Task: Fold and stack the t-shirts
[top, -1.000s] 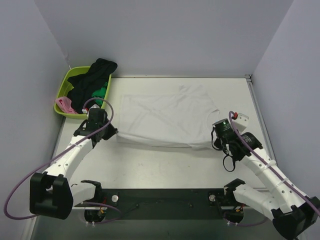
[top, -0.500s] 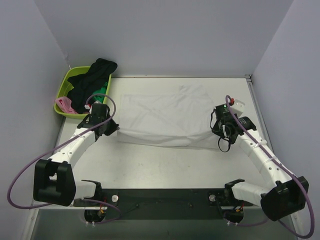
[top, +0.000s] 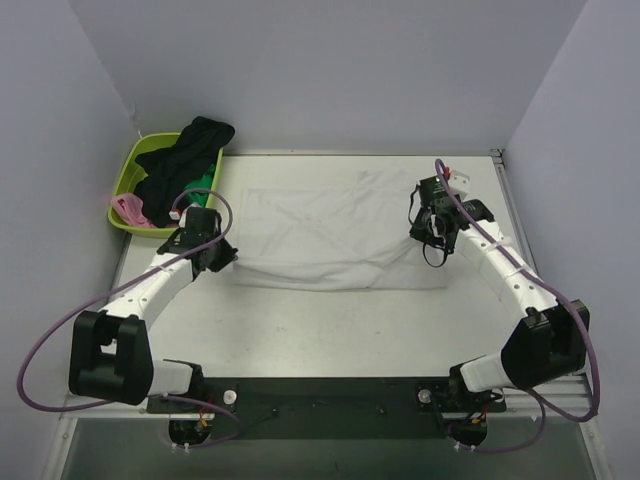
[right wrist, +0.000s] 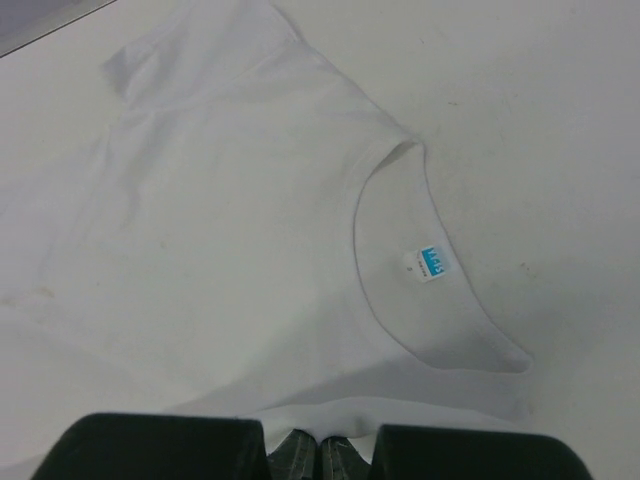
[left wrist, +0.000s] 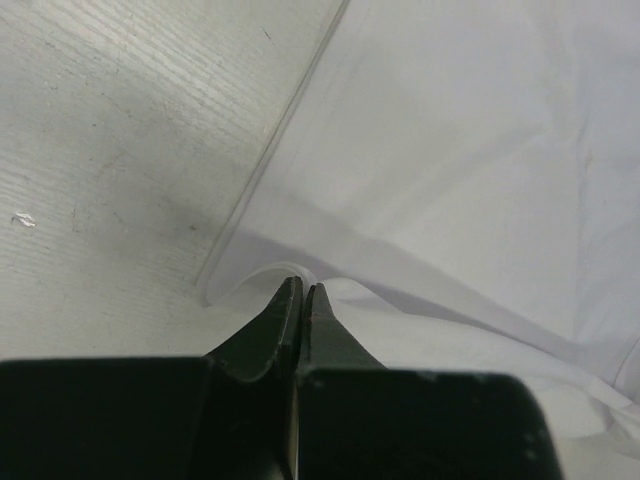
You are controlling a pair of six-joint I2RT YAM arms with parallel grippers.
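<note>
The large white t-shirt (top: 330, 235) lies spread in the middle of the table, its near part lifted and doubled over. My left gripper (top: 226, 258) is shut on the shirt's near left edge; the left wrist view shows the jaws (left wrist: 303, 290) pinching a curled fold of the white cloth (left wrist: 450, 150). My right gripper (top: 419, 222) is shut on the shirt's right side, held over the garment. The right wrist view shows its fingertips (right wrist: 320, 452) gripping cloth below the collar and its blue label (right wrist: 434, 262). Black (top: 185, 160), green (top: 203, 185) and pink (top: 128, 210) t-shirts lie in the basket.
The lime green basket (top: 128, 168) stands at the far left corner, close to my left arm. Grey walls close in the table on the left, back and right. Bare table shows in front of the shirt and to its right.
My right gripper has moved away from me and to the left, carrying the shirt's near right corner over the garment. My left gripper has moved slightly farther with its edge. The shirt looks narrower.
</note>
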